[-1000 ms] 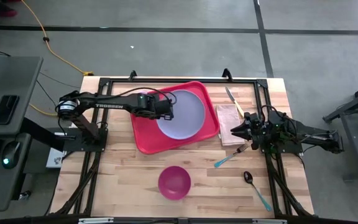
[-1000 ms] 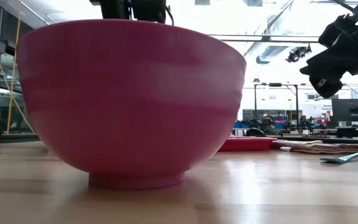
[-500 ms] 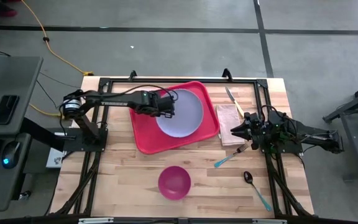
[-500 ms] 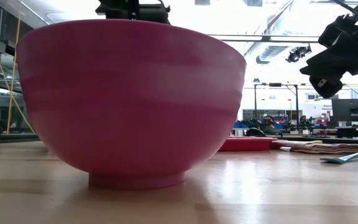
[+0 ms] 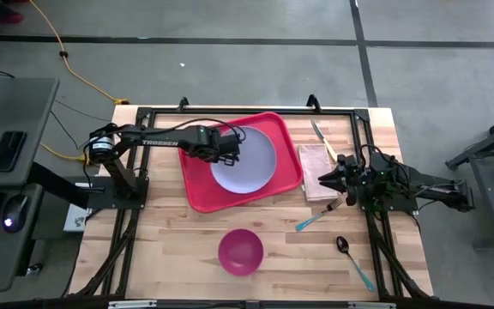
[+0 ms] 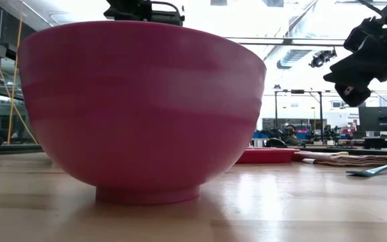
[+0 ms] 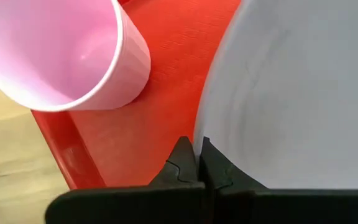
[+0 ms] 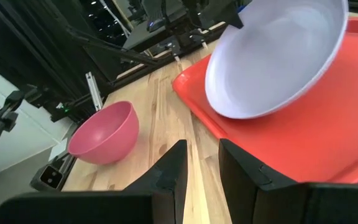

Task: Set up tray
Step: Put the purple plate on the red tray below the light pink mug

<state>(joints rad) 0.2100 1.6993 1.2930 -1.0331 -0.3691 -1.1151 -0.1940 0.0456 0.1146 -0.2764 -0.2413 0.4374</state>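
Observation:
The red tray (image 5: 197,184) lies on the table's far middle, with the round lavender plate (image 5: 247,160) on it. In the right wrist view the plate (image 8: 278,56) stands tilted on the tray (image 8: 303,149). My left gripper (image 5: 231,149) is at the plate's left edge, shut on its rim. A pink cup (image 7: 61,56) stands upright on the tray (image 7: 160,87) beside the plate; the arm hides it from above. My right gripper (image 5: 322,180) hovers open over the napkin, right of the tray. My left gripper (image 7: 197,148) pinches the plate's rim (image 7: 211,134) at its left edge between its two fingers, coming from the table's left. That edge is raised, so the plate is tilted, and its opposite edge (image 8: 253,115) rests on the tray.
A pink bowl (image 5: 241,251) stands near the table's near edge and fills the low view (image 6: 140,107). Right of the tray lie a folded napkin (image 5: 316,163), a knife (image 5: 322,140), a teal-handled fork (image 5: 314,218) and a spoon (image 5: 350,255).
My left gripper has moved down a little while keeping its hold. The plate's left edge has come down with it, so the plate now stands less tilted, with its right edge still on the tray, and it has shifted slightly toward the table's left.

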